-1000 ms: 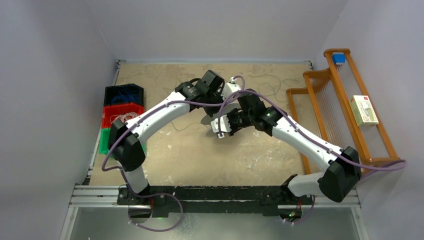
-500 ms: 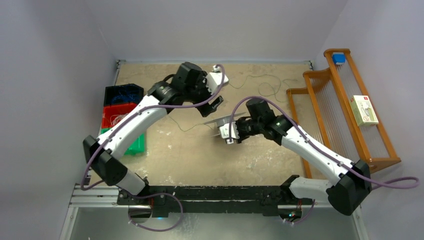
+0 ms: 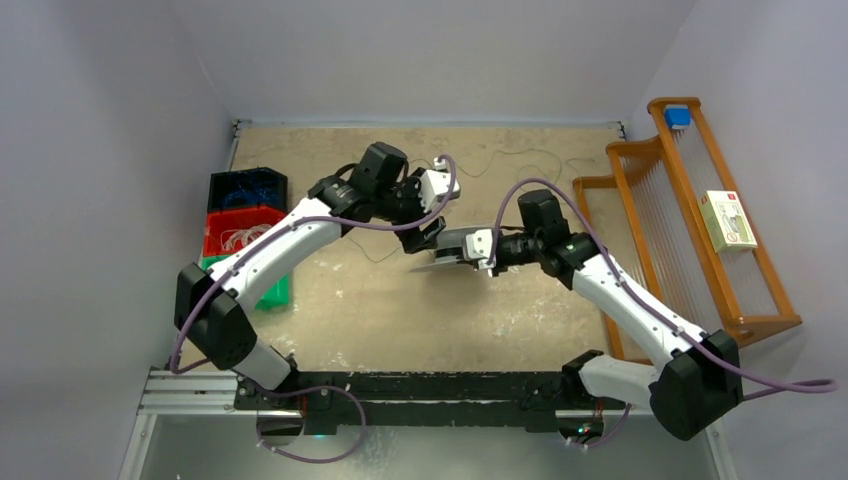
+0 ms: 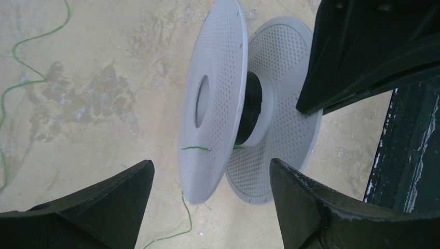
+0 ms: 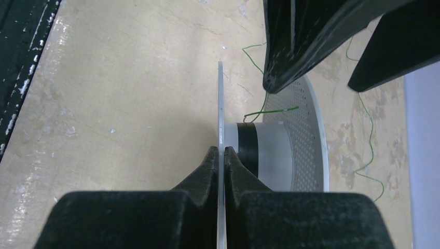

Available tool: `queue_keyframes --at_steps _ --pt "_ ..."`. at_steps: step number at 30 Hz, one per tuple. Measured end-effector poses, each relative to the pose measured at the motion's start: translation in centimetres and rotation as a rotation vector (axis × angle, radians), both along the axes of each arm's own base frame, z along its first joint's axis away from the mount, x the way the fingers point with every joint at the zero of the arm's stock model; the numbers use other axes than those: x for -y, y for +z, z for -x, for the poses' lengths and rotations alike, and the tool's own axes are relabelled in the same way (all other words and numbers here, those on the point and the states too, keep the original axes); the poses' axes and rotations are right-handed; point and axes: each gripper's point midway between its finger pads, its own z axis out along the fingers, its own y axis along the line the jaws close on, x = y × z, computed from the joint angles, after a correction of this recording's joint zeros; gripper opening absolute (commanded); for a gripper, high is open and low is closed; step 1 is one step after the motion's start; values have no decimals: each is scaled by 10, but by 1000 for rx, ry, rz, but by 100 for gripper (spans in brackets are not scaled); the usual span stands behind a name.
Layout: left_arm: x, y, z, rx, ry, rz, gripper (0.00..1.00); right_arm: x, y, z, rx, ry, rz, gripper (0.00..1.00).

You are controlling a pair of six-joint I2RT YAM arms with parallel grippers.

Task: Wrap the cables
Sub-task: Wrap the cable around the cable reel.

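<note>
A pale grey perforated spool (image 3: 452,250) with a black band on its hub hangs above the mid table. My right gripper (image 5: 223,149) is shut on the edge of one flange of the spool (image 5: 270,150); in the top view, the right gripper (image 3: 488,250) is at the spool's right side. My left gripper (image 4: 210,163) stands open just left of it, fingers on either side of the spool (image 4: 218,104) without touching. The thin green cable (image 4: 184,212) crosses the near flange's rim into the hub and trails over the table toward the back (image 3: 520,155).
Black (image 3: 247,187), red (image 3: 243,228) and green (image 3: 262,290) bins stand stacked along the left edge. A wooden rack (image 3: 690,220) at the right carries a white box (image 3: 727,220) and a small blue block (image 3: 679,116). Purple arm cables loop above both wrists.
The left gripper opened, pulled back from the spool, then came close again. The right arm carried the spool a little right, still gripping its flange.
</note>
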Motion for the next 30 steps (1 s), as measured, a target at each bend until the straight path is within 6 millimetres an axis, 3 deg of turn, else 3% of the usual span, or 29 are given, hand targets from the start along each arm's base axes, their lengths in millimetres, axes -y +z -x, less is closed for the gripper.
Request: queue_keyframes --at_steps 5,16,20,26,30 --pt "10 -22 -3 -46 -33 -8 71 1 -1 3 -10 21 -36 0" --pt "22 -33 -7 -74 -64 19 49 1 -1 -1 -20 37 -71 0" --pt "22 -47 -12 -98 -53 -3 47 1 -1 -1 -15 37 -73 0" --pt "19 -51 -16 -91 -32 -24 46 1 -1 -2 -12 36 -75 0" --pt "16 -52 -19 -85 -12 -36 39 1 -1 -5 -6 33 -77 0"
